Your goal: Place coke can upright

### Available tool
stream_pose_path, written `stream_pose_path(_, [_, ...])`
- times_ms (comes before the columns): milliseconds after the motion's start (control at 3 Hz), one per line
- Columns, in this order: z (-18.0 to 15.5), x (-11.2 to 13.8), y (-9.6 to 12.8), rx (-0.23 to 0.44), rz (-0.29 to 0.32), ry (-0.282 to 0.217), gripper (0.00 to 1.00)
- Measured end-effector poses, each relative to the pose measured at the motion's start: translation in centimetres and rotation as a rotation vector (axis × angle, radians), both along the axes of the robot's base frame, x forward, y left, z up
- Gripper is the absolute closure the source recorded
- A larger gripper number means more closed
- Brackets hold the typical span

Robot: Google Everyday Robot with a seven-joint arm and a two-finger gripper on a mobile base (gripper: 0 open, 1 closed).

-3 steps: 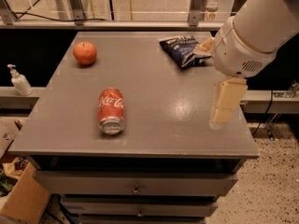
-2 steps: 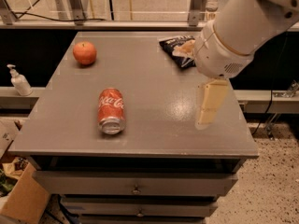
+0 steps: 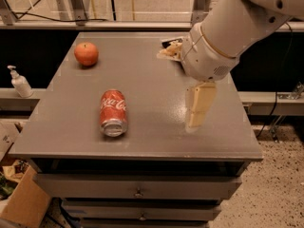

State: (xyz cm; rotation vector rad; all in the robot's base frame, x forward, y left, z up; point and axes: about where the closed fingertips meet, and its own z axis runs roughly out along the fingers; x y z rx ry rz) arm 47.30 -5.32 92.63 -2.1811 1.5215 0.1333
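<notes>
The coke can [image 3: 113, 112] is red with white script and lies on its side on the grey table [image 3: 147, 80], left of middle, its silver end toward the front edge. My gripper [image 3: 198, 113] hangs from the white arm over the right part of the table, pointing down, well to the right of the can and not touching it. It holds nothing that I can see.
A red-orange apple [image 3: 86, 53] sits at the back left of the table. A chip bag [image 3: 170, 49] at the back right is mostly hidden behind my arm. A soap dispenser [image 3: 19, 81] stands on a ledge to the left. Drawers are below the tabletop.
My arm and gripper have swung left, toward the middle of the table and nearer the can. The can and the apple have not moved.
</notes>
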Motion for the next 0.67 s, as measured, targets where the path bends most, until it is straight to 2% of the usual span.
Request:
stream_pose_path(333, [-0.6, 0.6, 1.1, -0.051, 0.094, -0.018, 0.0])
stream_pose_path(667, [-2.4, 1.8, 3.4, -0.153, 0.272, -0.035, 0.0])
